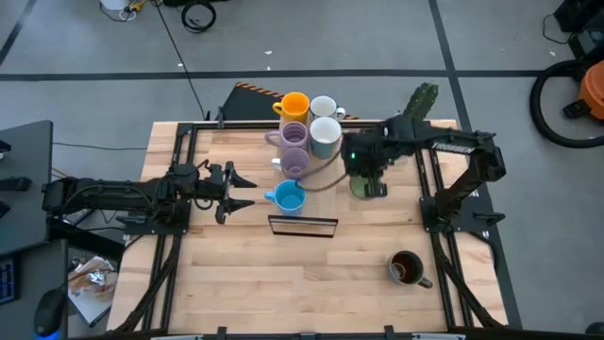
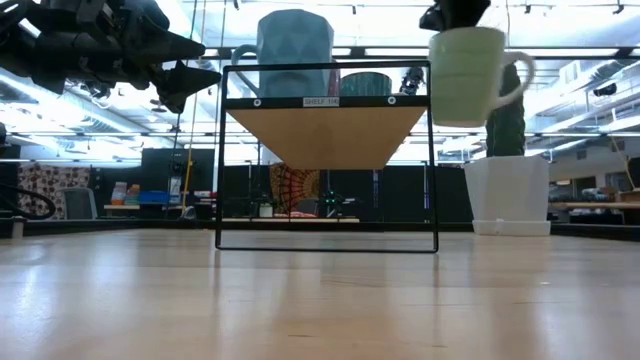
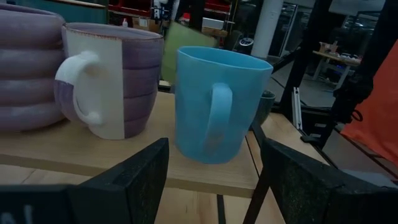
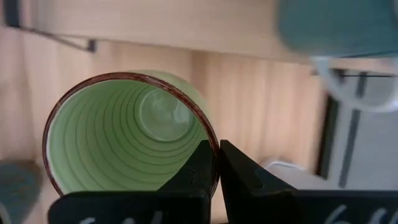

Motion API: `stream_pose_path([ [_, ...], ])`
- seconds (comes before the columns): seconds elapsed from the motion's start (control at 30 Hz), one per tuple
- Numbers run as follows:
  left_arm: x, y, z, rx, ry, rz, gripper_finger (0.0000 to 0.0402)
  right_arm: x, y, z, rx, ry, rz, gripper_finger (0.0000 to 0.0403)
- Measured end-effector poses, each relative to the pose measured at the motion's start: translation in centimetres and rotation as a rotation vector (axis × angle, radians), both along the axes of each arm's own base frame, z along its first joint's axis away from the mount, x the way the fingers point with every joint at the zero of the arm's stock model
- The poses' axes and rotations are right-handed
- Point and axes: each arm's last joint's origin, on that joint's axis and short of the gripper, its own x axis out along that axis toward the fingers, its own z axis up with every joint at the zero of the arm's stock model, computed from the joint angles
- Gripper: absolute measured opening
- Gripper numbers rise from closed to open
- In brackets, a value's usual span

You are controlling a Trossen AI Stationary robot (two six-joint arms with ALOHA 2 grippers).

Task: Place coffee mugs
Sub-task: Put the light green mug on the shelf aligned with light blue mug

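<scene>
The green mug [image 4: 127,134] hangs from the right gripper [image 4: 219,163], whose fingers are pinched tight on its rim, one inside the mouth and one outside; the mug's ribbed inside and dark rim edge face the wrist camera. In the low view the green mug [image 2: 468,75] is held off the table, upright, handle turned away from the shelf [image 2: 325,135], level with the shelf's upper board and just beside its end. From above, the right gripper [image 1: 366,175] covers most of the mug, close to the cluster of mugs.

The left gripper [image 3: 211,180] has its fingers spread wide and holds nothing. The blue mug [image 3: 217,102] stands upright on the shelf board directly ahead of the gap between the fingers, handle facing them, not touched. Beside it, ahead of one finger, is a purple mug with a white panel [image 3: 109,78], and another purple mug [image 3: 28,68] stands just past that. From above, the left gripper [image 1: 238,192] sits just short of the blue mug [image 1: 288,196].

Beyond the blue mug stand the purple pair [image 1: 294,146], the orange mug [image 1: 294,104] and two white mugs [image 1: 324,121], packed together. The brown mug [image 1: 408,268] stands alone on the table [image 1: 236,283], well apart from both grippers
</scene>
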Motion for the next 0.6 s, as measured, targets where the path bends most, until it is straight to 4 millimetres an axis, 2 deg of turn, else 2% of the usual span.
stream_pose_path([
  [0.13,0.0,0.0,0.0,0.0,0.0,0.0,0.0263,-0.1,-1.8,1.3,-0.023,-0.06,0.002,0.0019],
  [0.37,0.0,0.0,0.0,0.0,0.0,0.0,0.0263,0.6,-3.3,2.0,-0.046,-0.158,0.071,0.0019],
  [0.6,0.0,0.0,0.0,0.0,0.0,0.0,0.0263,2.3,-3.6,0.8,-0.017,-0.153,0.117,0.0019],
])
